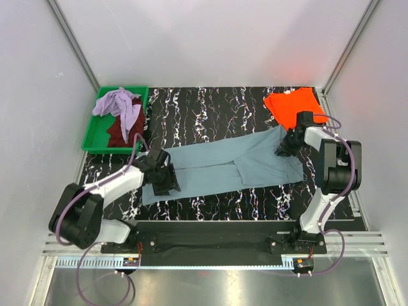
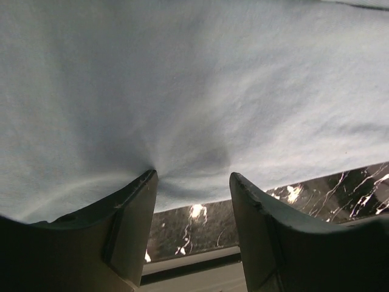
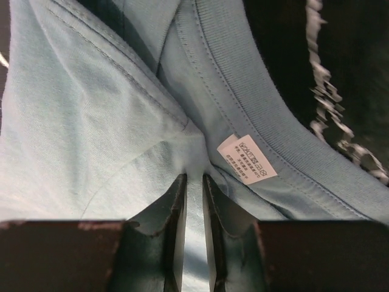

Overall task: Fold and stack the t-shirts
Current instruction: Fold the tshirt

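Blue-grey knit cloth is pinched as a thin fold between the nearly closed fingers of my right gripper point(image 3: 194, 182), just left of the white label point(image 3: 246, 159) and below the ribbed collar point(image 3: 222, 55). My left gripper point(image 2: 193, 176) stands wide apart and holds nothing; one fingertip point(image 2: 137, 207) puckers the smooth cloth edge. The blue-grey shirt point(image 1: 223, 166) lies as a long limp band across the frame centre on the marbled table point(image 1: 210, 105). Risk: pulling from one end only could skew the fold or slip the thin pinch. The orange shirt point(image 1: 292, 107) sits at upper right.
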`<state>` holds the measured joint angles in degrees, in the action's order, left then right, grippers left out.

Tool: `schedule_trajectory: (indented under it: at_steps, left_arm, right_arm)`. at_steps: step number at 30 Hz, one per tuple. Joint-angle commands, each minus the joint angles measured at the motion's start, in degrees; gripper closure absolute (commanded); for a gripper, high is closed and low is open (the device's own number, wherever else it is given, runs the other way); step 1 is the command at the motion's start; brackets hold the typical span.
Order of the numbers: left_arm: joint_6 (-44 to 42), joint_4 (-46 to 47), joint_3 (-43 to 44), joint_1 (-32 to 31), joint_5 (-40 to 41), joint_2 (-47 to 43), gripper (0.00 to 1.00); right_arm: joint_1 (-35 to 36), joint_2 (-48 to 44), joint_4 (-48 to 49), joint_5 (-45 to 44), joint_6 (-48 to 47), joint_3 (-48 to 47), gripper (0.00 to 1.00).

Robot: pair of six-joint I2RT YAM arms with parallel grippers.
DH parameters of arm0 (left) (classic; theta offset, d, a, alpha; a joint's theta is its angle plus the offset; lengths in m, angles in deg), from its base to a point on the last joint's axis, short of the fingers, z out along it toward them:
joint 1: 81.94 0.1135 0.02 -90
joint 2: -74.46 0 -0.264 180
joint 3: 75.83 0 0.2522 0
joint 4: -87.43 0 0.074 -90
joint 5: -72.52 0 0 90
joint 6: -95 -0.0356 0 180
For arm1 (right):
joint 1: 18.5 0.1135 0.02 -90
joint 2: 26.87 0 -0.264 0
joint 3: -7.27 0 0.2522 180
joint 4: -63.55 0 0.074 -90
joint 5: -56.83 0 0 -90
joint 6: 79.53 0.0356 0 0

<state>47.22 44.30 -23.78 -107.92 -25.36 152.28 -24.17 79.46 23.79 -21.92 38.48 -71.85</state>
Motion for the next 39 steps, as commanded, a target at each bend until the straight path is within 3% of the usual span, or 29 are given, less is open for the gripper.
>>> schedule_trajectory:
  at_steps: [1,10,20,27,33,39]
  left_arm:
    - [4.53,-1.39,-4.25,-0.13,0.32,-5.56,0.43]
    - [11.83,-3.14,-10.68,-0.3,-2.4,-20.6,0.43]
    - [11.24,-9.57,-4.98,-0.65,0.4,-30.97,0.41]
    - [4.9,-7.73,-3.65,-0.57,3.66,-23.17,0.4]
    - [5.59,-3.51,-6.9,-0.65,4.1,-17.62,0.4]
    - [7.0,0.0,-7.78,-0.65,2.0,-14.72,0.4]
  right_arm:
    - [2.15,4.32,1.74,-1.67,-2.61,-2.83,0.76]
    - [7.41,12.67,-1.86,1.58,-4.19,-15.48,0.74]
    - [13.05,22.52,-6.69,0.79,-3.58,-29.99,0.73]
    - [13.58,30.6,-12.05,0.8,-6.03,-47.1,0.72]
    - [13.67,40.09,-18.55,-3.85,-9.46,-63.18,0.72]
    - [13.67,46.16,-16.81,0.0,-9.2,-73.4,0.71]
